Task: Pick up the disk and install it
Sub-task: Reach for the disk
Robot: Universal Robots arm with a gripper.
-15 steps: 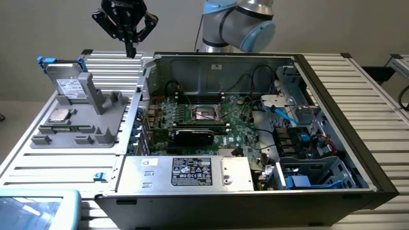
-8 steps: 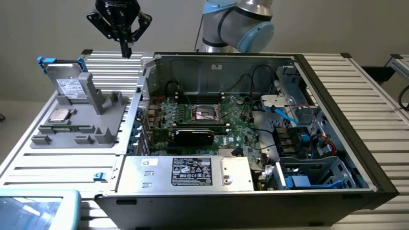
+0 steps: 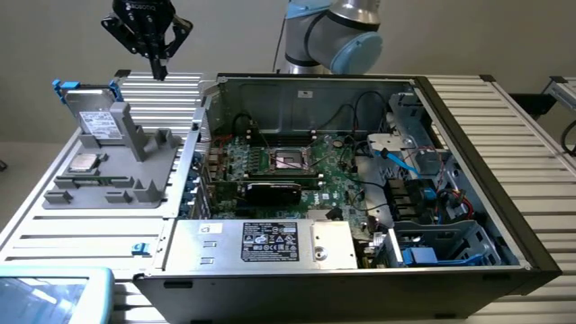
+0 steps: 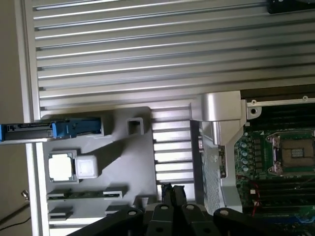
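Exterior view: the gripper (image 3: 160, 69), fingers closed on nothing, hung above and apart from the disk (image 3: 97, 118), which stood tilted in the grey fixture (image 3: 151, 194) beside the open computer case (image 3: 315, 297).

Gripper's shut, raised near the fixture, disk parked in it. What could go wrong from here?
1. The gripper is shut; coming down on the disk like that would likely strike its top edge.
2. The disk stands on edge in the grey fixture, the processor chip close beside; an off-centre grasp could tip it or knock the chip.
3. Cables crowd the case's drive end and may snag the disk.
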